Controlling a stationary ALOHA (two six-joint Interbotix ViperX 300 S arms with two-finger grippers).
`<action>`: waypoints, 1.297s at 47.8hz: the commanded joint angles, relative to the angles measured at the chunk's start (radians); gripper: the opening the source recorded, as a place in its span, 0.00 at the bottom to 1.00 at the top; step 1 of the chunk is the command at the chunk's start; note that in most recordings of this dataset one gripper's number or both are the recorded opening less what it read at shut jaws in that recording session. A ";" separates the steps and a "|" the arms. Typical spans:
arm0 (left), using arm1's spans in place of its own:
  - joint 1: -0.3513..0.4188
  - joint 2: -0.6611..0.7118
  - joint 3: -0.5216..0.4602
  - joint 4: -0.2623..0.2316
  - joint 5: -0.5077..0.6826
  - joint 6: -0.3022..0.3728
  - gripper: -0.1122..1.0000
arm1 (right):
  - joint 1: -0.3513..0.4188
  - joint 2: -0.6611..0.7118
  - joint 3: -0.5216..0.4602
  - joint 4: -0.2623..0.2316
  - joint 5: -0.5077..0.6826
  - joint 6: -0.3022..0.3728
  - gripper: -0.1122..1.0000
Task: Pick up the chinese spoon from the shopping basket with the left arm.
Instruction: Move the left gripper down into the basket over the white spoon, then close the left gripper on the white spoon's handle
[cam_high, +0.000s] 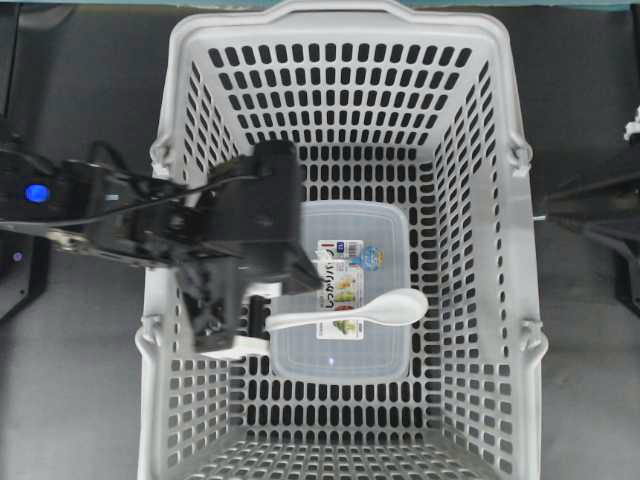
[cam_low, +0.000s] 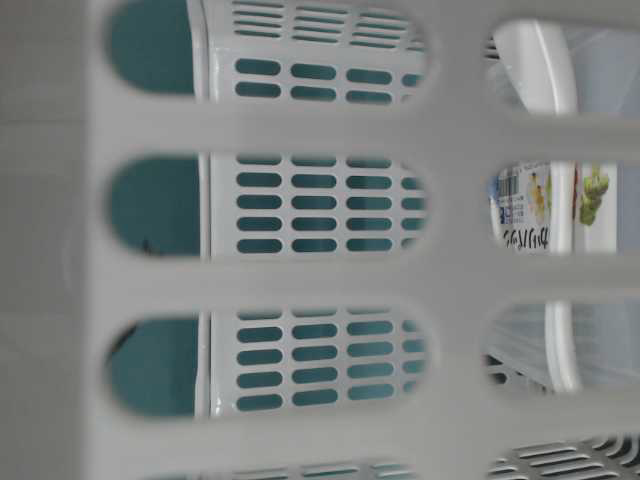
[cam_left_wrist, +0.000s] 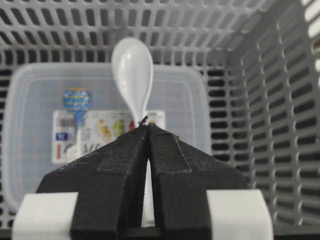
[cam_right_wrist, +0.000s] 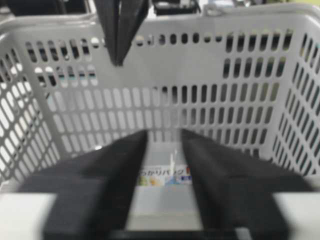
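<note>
The shopping basket (cam_high: 500, 250) walls me in with tall slotted sides, so the only free way out is straight up. The clear lidded container (cam_high: 385, 345) sits on its floor, and the chinese spoon (cam_high: 375, 310) sits above that lid, its handle clamped between the fingers of my left gripper (cam_left_wrist: 148, 131). My right gripper (cam_right_wrist: 164, 150) hangs outside the rim, jaws apart and empty.

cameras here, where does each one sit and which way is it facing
Overhead: above, looking down into the basket; left claw shut on the spoon.
Table-level: pressed against the basket wall, peering through its slots; no robot part shows.
Left wrist: behind its claw, facing the spoon and box.
Right wrist: outside the basket, its claw open.
All views share the box label.
</note>
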 joint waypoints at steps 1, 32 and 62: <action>-0.003 0.023 -0.064 0.005 0.026 -0.008 0.10 | 0.006 0.005 -0.025 0.002 -0.008 0.002 0.47; -0.011 0.275 -0.179 0.005 0.190 0.018 0.91 | 0.008 0.005 -0.005 0.002 -0.040 0.002 0.73; -0.015 0.403 -0.164 0.005 0.193 0.011 0.85 | 0.006 0.003 0.005 0.002 -0.055 0.002 0.73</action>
